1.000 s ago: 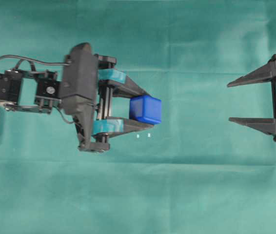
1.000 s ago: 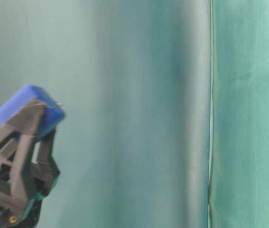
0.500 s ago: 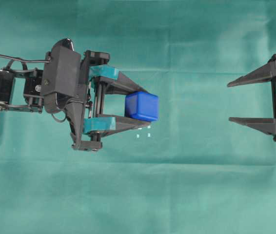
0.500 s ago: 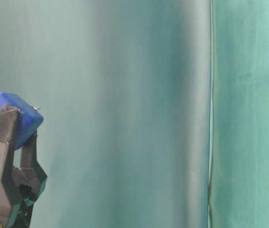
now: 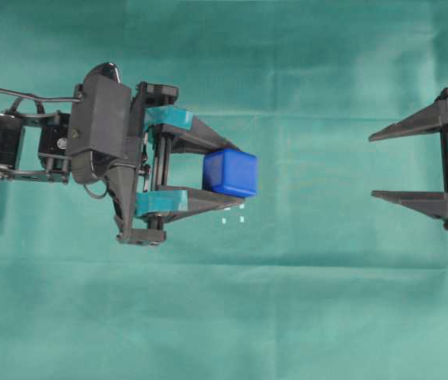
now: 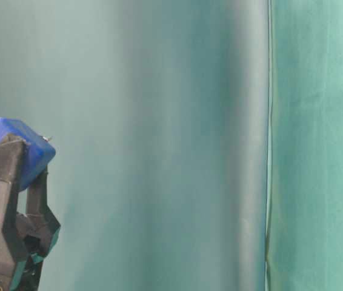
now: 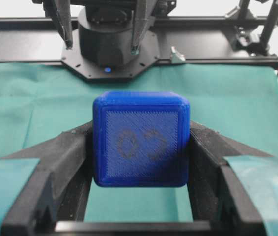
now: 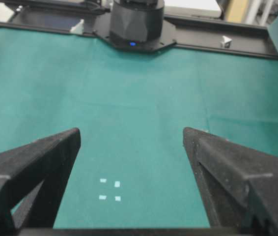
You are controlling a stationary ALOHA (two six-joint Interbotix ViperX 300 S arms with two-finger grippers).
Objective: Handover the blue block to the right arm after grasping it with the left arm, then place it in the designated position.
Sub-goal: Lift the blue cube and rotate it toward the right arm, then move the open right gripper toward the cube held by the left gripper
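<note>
Green cloth (image 5: 303, 317) covers table, black frame (image 7: 227, 22) behind

The left arm (image 5: 26, 146) reaches in level from the left edge, its gripper (image 5: 236, 172) pointing toward the middle. Its teal-banded fingers (image 5: 200, 138) are closed on a blue block (image 5: 229, 172), gripping it by two opposite sides near the tips. The right gripper (image 5: 374, 166) sits at the right edge, well apart, facing the left one, its two fingers (image 5: 414, 120) spread wide with nothing between them.
</note>
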